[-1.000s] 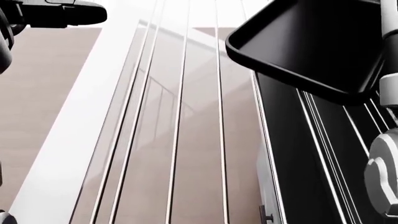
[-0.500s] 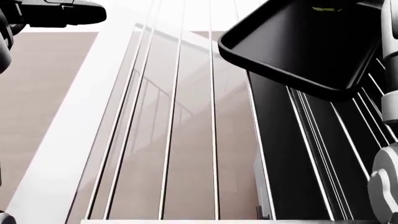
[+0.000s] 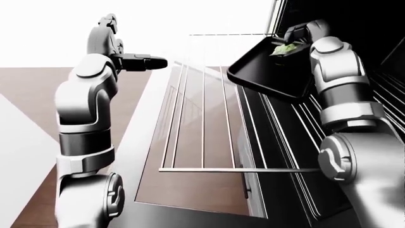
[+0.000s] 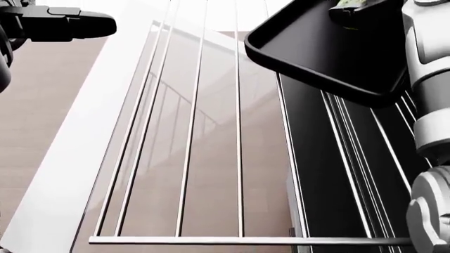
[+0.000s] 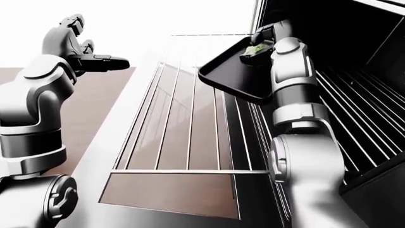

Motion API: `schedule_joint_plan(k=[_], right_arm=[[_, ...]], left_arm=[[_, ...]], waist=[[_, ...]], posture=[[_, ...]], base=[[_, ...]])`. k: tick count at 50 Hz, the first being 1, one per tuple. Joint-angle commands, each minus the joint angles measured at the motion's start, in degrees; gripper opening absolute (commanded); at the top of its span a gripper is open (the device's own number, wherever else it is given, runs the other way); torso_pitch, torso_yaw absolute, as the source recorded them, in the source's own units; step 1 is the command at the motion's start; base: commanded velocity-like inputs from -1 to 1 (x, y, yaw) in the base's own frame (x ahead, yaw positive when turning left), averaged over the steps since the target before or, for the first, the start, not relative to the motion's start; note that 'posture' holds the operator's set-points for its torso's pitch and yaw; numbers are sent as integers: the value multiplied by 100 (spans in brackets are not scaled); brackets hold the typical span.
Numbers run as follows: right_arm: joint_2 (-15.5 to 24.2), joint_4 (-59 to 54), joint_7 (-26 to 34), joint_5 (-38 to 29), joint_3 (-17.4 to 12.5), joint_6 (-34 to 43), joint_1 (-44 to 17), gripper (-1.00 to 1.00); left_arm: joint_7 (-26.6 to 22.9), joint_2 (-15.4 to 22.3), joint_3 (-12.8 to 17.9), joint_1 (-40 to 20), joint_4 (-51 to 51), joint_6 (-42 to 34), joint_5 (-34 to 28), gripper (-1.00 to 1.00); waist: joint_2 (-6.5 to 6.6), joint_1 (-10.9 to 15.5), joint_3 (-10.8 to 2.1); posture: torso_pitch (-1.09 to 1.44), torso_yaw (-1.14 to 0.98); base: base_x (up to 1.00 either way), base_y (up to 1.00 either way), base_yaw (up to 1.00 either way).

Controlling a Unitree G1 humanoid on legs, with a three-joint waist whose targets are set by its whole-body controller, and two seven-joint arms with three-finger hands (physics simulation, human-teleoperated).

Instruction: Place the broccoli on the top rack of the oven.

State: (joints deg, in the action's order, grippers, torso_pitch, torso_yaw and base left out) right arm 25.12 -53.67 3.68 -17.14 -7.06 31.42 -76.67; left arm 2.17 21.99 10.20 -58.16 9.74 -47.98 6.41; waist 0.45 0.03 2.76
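A green broccoli [image 3: 285,48] is over the far end of a black tray [image 3: 266,76] at the upper right. My right hand [image 3: 296,34] is shut on the broccoli. The tray rests on the right side of a wire oven rack [image 4: 239,240] that is pulled out over the open oven door. My left hand [image 3: 142,61] is raised at the upper left, away from the rack, its dark fingers stretched out straight with nothing in them.
The dark oven cavity [image 5: 354,118] with more wire racks lies at the right. Below the pulled-out rack the oven door's glass [image 3: 202,190] shows brown. A pale counter edge [image 4: 77,147] runs along the rack's left side, with brown floor [image 4: 42,105] beyond it.
The whole head view has shifted, so the rack's near crossbar now shows at the bottom. The tray has stayed in place on the rack, and the broccoli has come into view at the top.
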Motion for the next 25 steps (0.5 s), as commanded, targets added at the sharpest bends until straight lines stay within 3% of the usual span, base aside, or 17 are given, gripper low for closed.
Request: schedule_joint_plan(k=[1, 25], right_arm=[[65, 174, -176, -21, -13, -354, -242, -100], [-22, -322, -551, -135, 43, -991, -108, -100]], left_arm=[[14, 80, 58, -200, -198, 183, -9, 100], [56, 69, 61, -107, -388, 51, 37, 100]], waist=[[-7, 1, -202], [-17, 5, -220]], posture=[[0, 0], [0, 0]], base=[[0, 0, 0], [0, 0, 0]])
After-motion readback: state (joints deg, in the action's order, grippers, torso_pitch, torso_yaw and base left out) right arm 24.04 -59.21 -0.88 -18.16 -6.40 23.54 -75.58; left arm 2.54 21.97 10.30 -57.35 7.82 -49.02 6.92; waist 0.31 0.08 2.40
